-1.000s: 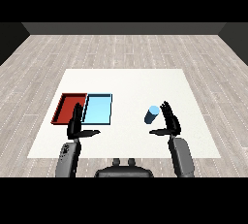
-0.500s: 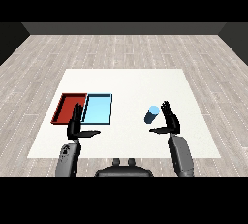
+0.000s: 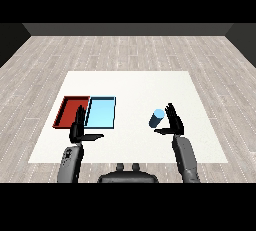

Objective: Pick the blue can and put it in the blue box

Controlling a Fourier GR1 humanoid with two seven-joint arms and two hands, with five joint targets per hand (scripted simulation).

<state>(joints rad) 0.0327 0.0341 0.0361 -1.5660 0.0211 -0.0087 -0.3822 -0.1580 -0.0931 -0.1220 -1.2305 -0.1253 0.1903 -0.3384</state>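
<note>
Two trays are sitting side by side on the white bench (image 3: 130, 82), the red tray (image 3: 64, 114) at the left and the blue box (image 3: 101, 112) touching it on the right, and both are showing nothing inside. The blue can (image 3: 156, 118) is resting on the bench well apart from them, toward the right side. The right hand (image 3: 172, 121) is hovering just beside the can, on its right, with the fingers (image 3: 171, 110) pointing up and apart and the thumb reaching under toward the can; nothing is curling round it, so the can is not yet being held. Whether the palm is touching the can cannot be told from this view. The left hand (image 3: 80, 128) is waiting just in front of the trays, fingers straight and thumb spread out, holding nothing.

Judging from this, the task is only beginning: the reach is looking about done, but the grasp, the lift, the carry leftward across the bench and the release into the blue box are all remaining
</note>
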